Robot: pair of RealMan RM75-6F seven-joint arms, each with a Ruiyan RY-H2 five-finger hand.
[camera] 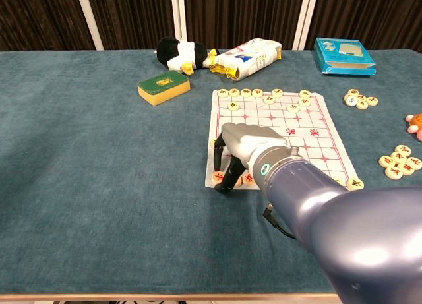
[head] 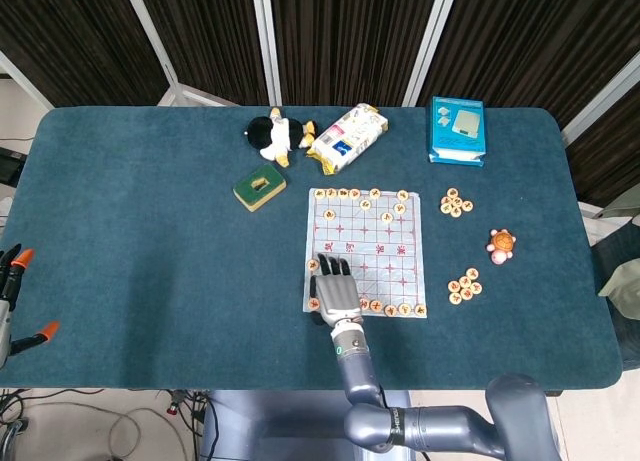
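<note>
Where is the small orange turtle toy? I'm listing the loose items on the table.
In the head view, the small orange turtle toy sits near the table's right side, between two clusters of round wooden game pieces, right of the paper chessboard.

Right hand (head: 337, 292) over chessboard (head: 364, 249) corner

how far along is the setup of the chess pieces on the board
Partly done. Pieces line the far edge of the chess board and several sit along its near edge. The right hand hovers over the near left corner, fingers down among pieces there. Two piles of loose pieces remain on the table.
</note>
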